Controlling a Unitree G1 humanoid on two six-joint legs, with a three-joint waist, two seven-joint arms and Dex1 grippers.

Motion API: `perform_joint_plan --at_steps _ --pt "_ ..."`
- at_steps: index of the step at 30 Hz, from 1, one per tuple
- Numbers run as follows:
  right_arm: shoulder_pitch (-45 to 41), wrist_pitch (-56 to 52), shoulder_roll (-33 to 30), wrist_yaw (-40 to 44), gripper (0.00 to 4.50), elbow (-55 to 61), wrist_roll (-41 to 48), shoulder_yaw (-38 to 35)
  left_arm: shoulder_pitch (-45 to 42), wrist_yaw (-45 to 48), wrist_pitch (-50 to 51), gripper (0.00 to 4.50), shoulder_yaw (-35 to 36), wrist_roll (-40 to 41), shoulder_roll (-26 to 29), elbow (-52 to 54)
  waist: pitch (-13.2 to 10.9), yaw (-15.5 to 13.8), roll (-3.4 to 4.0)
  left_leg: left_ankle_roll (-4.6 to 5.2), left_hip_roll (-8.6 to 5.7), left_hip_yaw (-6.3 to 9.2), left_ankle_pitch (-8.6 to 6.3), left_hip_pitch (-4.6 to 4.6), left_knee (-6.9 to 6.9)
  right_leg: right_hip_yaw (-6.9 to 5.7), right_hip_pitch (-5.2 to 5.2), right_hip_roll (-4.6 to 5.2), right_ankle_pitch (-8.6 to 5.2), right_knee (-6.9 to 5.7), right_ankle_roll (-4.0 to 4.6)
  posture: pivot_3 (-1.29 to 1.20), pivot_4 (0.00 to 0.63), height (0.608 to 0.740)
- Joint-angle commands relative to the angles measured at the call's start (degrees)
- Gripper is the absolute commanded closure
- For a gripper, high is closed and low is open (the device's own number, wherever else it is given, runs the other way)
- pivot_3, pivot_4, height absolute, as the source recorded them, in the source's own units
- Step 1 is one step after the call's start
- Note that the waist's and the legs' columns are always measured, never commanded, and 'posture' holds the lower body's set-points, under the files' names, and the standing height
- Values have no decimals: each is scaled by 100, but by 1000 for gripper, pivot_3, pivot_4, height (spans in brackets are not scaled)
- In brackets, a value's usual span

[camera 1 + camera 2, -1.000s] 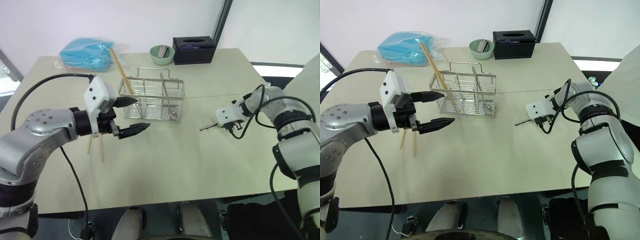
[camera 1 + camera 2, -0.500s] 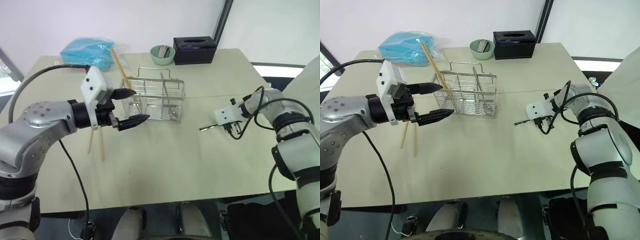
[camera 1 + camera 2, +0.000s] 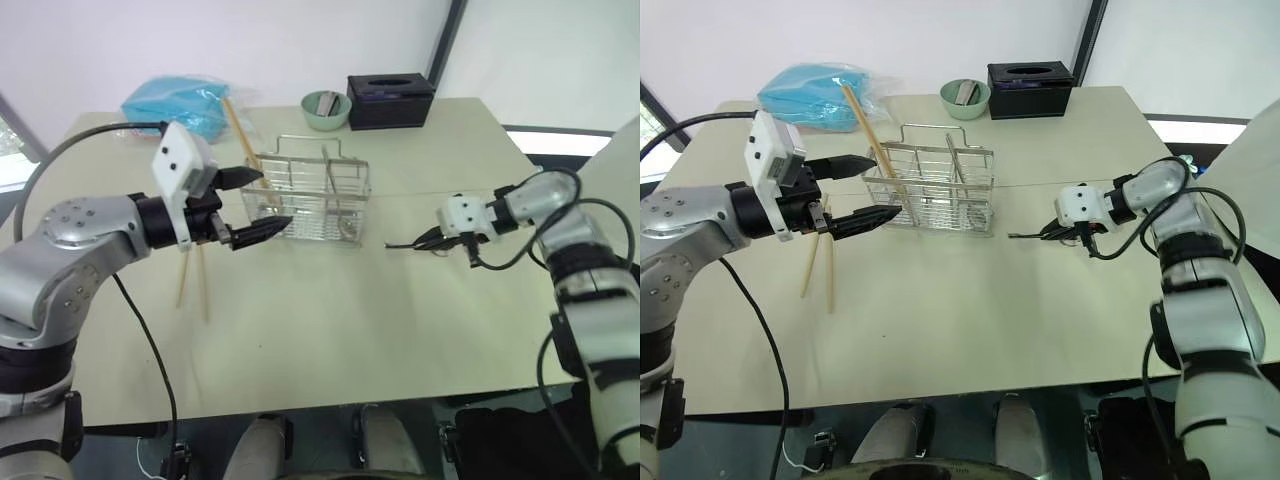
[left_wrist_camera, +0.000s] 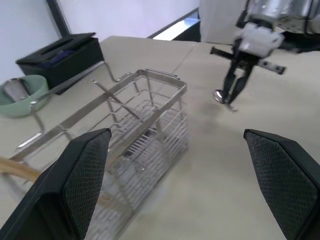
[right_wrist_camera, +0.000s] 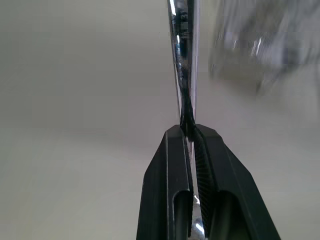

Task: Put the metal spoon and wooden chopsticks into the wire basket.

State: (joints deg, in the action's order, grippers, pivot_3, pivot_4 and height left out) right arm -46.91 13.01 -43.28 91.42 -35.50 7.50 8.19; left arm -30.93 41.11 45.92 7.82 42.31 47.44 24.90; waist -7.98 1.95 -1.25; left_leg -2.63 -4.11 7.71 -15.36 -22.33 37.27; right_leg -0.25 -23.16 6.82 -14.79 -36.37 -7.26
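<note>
The wire basket (image 3: pixel 310 195) stands mid-table, and one wooden chopstick (image 3: pixel 238 130) leans out of its left end. Two more chopsticks (image 3: pixel 190 280) lie flat on the table to its left. My left gripper (image 3: pixel 270 200) hovers open at the basket's left end with nothing between its fingers (image 4: pixel 85 175). To the right of the basket, my right gripper (image 3: pixel 432 238) is shut on the metal spoon (image 3: pixel 400 244). The spoon sticks out toward the basket, just above the table. In the right wrist view the spoon's handle (image 5: pixel 182 65) is pinched between the fingers.
A green bowl (image 3: pixel 325 108), a black tissue box (image 3: pixel 390 98) and a blue plastic bag (image 3: pixel 175 105) sit along the table's far edge. Cables hang from both arms. The table (image 3: pixel 330 320) has open room in front of the basket.
My right gripper has shut on the spoon, lifted it off the table and swung toward the basket. My left gripper has drifted slightly up along the basket's left end, still open.
</note>
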Motion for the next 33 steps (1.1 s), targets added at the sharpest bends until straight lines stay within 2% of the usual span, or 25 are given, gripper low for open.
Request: perform_joint_plan --at_steps 1,5,8,10,13,15,20,27,30,33 --pt "478 -2483 -271 -439 4467 2504 1530 -713 -208 120 -272 0 155 -178 78 -202 0 -60 2 18 -1 0 -10 -1 0 0 -3 1 0 0 0 0 150 654" --pt "757 -4611 -127 -1776 4467 4208 2956 -1493 -415 249 -485 0 55 -379 30 -550 4 -130 -2 20 1 0 -12 1 -1 1 -5 3 0 0 2 0 150 654" --pt "501 -5473 242 -2947 4467 4676 3668 -1978 -558 347 -604 0 -25 -487 -53 -747 14 -142 -19 20 1 2 -12 2 0 0 0 3 -1 4 5 0 150 654" --pt "104 -5748 619 -3881 4467 4719 3802 -2143 -625 424 -679 0 -83 -550 -110 -839 14 -139 -18 21 -1 0 -12 1 1 1 1 5 0 9 7 0 150 654" --pt "-329 -5780 1107 -4974 4467 4583 3461 -2033 -700 503 -748 0 -141 -630 -201 -939 14 -132 -19 21 -2 -1 -11 -3 -1 0 -7 6 2 7 7 0 150 654" --pt "-388 -5599 1288 -5313 4467 4484 3111 -1809 -738 526 -765 0 -166 -652 -249 -968 15 -135 -20 21 -1 -1 -11 -2 -6 0 -11 5 3 5 5 0 150 654" --pt "-244 -4929 1789 -5827 4467 4027 2290 -1288 -745 521 -733 0 -164 -669 -323 -907 17 -113 -24 22 -4 -7 -11 -7 -5 -1 -16 6 3 4 4 0 150 654" --pt "70 -4315 2463 -6047 4467 3528 1755 -898 -686 377 -607 0 -97 -624 -360 -699 16 -104 -23 23 -3 -5 -11 -6 -4 -2 -23 -1 3 -9 4 0 150 654" --pt "191 -4431 2581 -6136 3532 3335 1684 -854 -652 292 -511 0 -17 -577 -331 -569 16 -103 -22 23 -4 -4 -11 -4 -4 -1 -22 -2 3 -9 4 0 150 654" --pt "232 -4384 2542 -6200 2081 3363 1492 -810 -581 225 -398 0 105 -519 -289 -464 15 -102 -21 23 -5 -4 -11 -4 -3 -2 -22 -2 3 -10 4 0 150 654"
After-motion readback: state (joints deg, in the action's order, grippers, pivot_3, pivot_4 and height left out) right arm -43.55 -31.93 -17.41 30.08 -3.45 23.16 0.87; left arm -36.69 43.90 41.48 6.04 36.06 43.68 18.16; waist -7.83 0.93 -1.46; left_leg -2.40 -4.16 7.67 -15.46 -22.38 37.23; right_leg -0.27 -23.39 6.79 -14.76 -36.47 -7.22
